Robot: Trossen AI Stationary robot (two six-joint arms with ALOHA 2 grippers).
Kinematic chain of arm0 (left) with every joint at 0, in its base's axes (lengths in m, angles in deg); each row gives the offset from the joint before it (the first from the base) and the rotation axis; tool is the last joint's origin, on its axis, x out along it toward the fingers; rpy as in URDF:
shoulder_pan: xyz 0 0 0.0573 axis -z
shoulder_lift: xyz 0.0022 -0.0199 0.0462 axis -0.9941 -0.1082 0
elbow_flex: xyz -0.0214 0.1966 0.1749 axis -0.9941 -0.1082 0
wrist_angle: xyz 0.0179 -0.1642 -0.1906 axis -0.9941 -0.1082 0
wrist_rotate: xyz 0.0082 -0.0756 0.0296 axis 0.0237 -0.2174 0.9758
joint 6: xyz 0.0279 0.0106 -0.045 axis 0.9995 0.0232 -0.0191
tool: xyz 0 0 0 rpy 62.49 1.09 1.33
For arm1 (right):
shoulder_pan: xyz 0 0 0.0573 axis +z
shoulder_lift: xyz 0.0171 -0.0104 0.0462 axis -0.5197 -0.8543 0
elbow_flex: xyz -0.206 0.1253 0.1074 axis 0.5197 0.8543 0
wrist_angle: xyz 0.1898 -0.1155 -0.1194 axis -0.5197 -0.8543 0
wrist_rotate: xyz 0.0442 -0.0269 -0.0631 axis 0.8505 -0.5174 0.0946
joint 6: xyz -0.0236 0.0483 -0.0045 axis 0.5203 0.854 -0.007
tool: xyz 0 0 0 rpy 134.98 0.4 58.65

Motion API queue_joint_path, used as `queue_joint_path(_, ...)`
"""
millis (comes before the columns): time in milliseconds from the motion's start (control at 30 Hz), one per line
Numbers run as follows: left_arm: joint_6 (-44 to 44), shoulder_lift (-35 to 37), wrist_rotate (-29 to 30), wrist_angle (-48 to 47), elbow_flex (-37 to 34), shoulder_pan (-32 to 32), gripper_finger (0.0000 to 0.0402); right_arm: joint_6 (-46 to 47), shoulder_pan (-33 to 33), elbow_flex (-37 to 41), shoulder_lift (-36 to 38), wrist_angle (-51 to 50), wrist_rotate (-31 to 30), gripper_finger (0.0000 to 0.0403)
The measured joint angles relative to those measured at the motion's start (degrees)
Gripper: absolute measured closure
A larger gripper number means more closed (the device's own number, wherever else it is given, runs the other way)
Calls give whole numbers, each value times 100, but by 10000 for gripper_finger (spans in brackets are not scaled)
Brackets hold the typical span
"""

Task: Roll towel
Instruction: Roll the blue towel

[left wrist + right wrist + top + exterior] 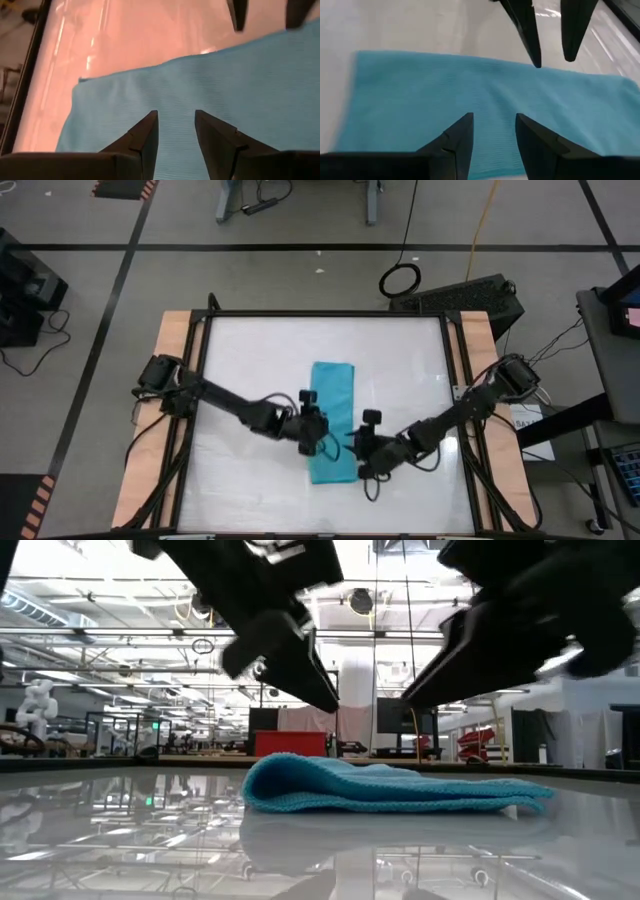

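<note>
The turquoise towel [333, 405] lies folded in a long strip on the white table, running from far to near, its underside flat on the surface. In the low view the towel [380, 790] shows a rounded fold on its left side. My left gripper [322, 442] hovers open over the strip's near half, coming from the left. My right gripper [352, 446] hovers open beside it, coming from the right. Both sets of fingers stand clear above the cloth in the low view. In the wrist views the towel [200, 90] [470, 85] lies beyond the open fingertips.
A black frame [325, 313] borders the glossy white table top, with wooden rails [170, 380] along both sides. Bare surface lies left, right and beyond the towel. The two grippers stand close together, tips facing each other.
</note>
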Motion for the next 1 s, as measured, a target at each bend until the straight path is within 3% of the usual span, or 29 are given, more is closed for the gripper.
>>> queue_joint_path(300,-149,-109,-1262,142,2,-1389,265,-129,-1253,54,0,-35,293,266)
queue_joint_path(533,198,-428,-2304,18,0,-2299,265,-572,-2483,289,0,43,1195,266)
queue_joint_path(667,460,-621,-2752,7,0,-2663,265,-991,-3116,299,-2,131,2169,266)
queue_joint_path(867,795,-767,-3216,33,2,-3057,265,-1314,-3916,299,-2,166,3237,266)
queue_joint_path(1000,776,-772,-3248,31,9,-3257,265,-1319,-4328,297,-2,226,3608,266)
